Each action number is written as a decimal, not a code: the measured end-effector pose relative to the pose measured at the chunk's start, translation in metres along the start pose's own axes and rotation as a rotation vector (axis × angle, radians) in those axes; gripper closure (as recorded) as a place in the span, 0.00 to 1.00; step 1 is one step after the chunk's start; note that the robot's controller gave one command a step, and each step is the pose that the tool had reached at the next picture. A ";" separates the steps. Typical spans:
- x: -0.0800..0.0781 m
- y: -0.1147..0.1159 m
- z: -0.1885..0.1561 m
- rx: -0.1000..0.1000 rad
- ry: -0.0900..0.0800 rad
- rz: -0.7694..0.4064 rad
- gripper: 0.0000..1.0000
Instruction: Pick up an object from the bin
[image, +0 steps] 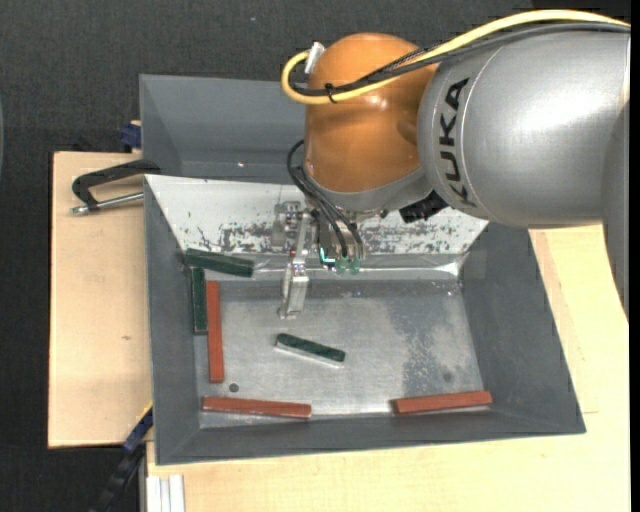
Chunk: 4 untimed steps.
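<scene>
Gripper (293, 298) hangs over the bin (520, 335) floor, just behind a dark green flat bar (310, 348) that lies slightly skewed mid-bin, apart from the rest. I can't tell if the pincer is open or closed. I judge the bar light, stiff and probably smooth. I'd take it across its narrow width at mid-length. Red-brown bars (255, 407) hug the walls, which is awkward.

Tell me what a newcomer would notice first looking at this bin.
The big silver arm with its orange cover reaches in from the right across the back of the bin. Its gripper hangs near a dark green bar lying alone mid-floor. Along the left and front walls lie red-brown bars.
</scene>
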<state>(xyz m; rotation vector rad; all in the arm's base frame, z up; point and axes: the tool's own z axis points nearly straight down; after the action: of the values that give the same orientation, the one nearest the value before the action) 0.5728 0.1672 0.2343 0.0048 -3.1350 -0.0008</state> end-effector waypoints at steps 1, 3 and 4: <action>-0.002 -0.001 -0.005 -0.001 -0.008 0.002 0.00; -0.011 0.008 0.107 -0.002 -0.010 -0.003 0.00; -0.003 0.003 0.135 0.000 -0.001 -0.009 0.00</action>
<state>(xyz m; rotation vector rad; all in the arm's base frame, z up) 0.5749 0.1704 0.0990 0.0183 -3.1362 -0.0014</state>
